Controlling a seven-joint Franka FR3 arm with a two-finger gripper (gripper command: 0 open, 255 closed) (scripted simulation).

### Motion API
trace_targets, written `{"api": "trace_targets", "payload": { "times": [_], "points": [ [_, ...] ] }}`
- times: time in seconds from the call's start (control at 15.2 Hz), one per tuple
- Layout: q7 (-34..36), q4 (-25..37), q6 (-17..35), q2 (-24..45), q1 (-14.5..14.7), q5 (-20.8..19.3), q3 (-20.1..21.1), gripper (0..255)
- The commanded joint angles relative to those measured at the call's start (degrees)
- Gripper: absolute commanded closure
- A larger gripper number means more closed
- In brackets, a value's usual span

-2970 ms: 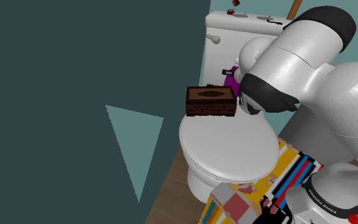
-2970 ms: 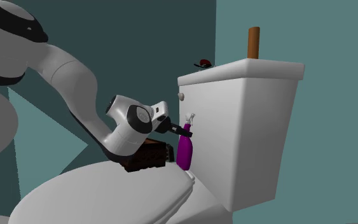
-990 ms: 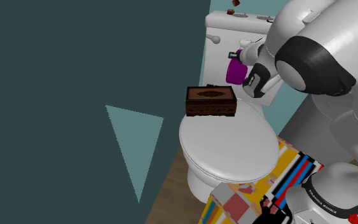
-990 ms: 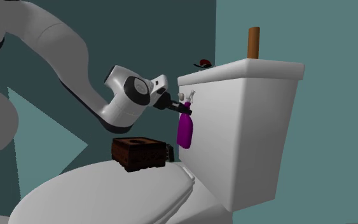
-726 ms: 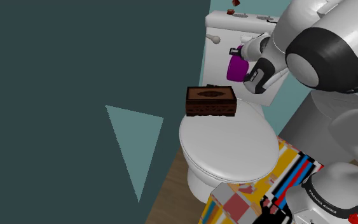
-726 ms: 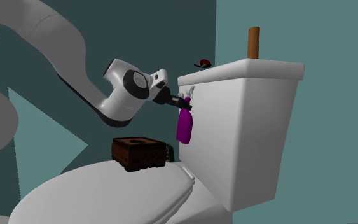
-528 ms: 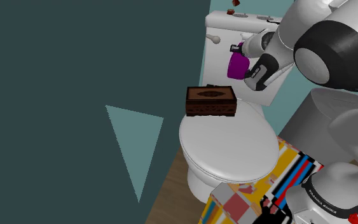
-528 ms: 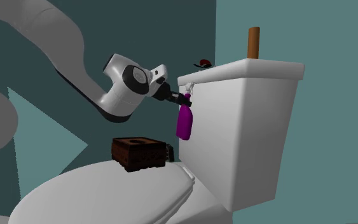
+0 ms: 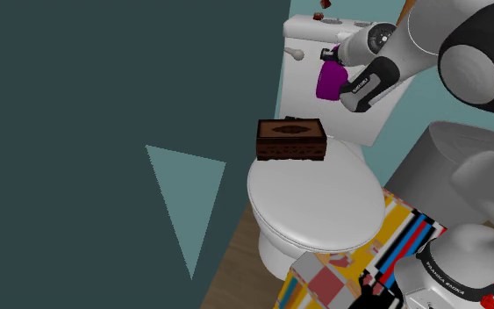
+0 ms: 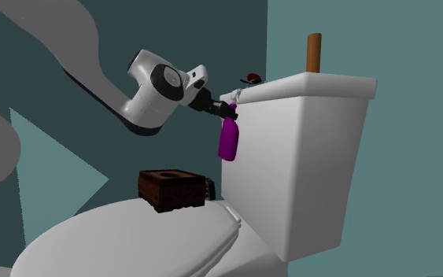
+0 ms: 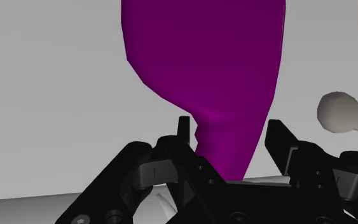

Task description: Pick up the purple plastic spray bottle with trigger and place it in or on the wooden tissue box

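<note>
Nearly upright, purple spray bottle (image 10: 227, 142) hangs in tool (image 10: 217, 112), trigger uppermost.

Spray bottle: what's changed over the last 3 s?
The jaws, shut on the neck of the purple spray bottle, raised it from the toilet beside the tank; it now hangs in the air just under the tank's top edge. The brown tissue box stayed put on the toilet lid.

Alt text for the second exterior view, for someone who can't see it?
The gripper holds a purple spray bottle by its neck, in the air beside the toilet tank. Lower down, a dark wooden box sits on the closed toilet lid.
</note>
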Motion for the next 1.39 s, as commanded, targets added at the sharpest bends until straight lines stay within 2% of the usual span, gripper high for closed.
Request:
{"api": "trace_targets", "payload": {
  "times": [0.0, 0.13, 0.46, 0.86, 1.25, 1.32],
  "points": [
    [-0.7, 0.3, -1.6, 0.9, 2.4, -0.5, -2.6, 255],
    [-1.1, 0.7, -2.5, 1.5, 3.7, -0.8, -4.0, 255],
    [1.5, -3.8, -8.0, -4.4, 19.0, 2.3, -12.0, 255],
    [4.8, -6.6, -16.9, -11.9, 33.2, 5.7, -16.8, 255],
    [8.2, -6.3, -27.6, -19.0, 44.0, 8.7, -18.1, 255],
    [8.7, -6.7, -27.0, -19.1, 43.7, 8.8, -17.4, 255]
  ]
}}
